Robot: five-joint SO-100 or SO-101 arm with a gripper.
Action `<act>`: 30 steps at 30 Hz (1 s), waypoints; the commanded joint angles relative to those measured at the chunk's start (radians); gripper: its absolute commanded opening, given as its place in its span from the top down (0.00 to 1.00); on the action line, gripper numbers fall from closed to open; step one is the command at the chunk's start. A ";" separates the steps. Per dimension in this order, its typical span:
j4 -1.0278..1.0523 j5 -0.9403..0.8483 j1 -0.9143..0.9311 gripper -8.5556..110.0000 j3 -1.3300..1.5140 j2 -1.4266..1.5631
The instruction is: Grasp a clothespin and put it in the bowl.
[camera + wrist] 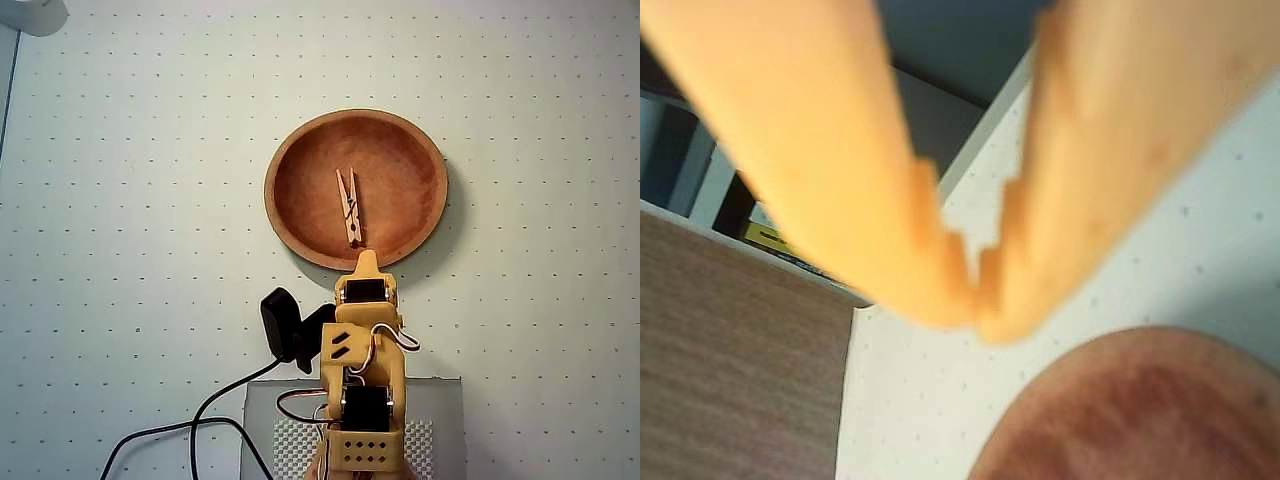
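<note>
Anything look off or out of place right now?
Nothing stands out. The clothespin lies flat inside the bowl, intact. The gripper is shut and empty near the bowl's rim.

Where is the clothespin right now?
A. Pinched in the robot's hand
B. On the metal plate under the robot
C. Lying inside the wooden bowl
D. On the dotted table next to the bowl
C. In the overhead view the clothespin lies flat on the floor of the bowl, and in the wrist view the hand has its fingertips closed together with nothing between them.
</note>
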 commanded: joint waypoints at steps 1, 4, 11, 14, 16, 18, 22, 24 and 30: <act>-0.029 0.012 -0.002 0.95 0.032 0.015; -0.031 0.012 -0.002 0.95 0.098 0.017; -0.018 0.100 0.000 0.95 0.110 0.014; -0.018 0.083 0.000 0.95 0.110 0.014; -0.017 0.061 0.000 0.95 0.110 0.012; -0.017 0.057 0.000 0.95 0.110 0.011; -0.012 0.049 0.000 0.95 0.110 0.009; 0.012 0.046 0.000 0.95 0.110 0.011; 0.038 0.046 0.000 0.95 0.110 0.017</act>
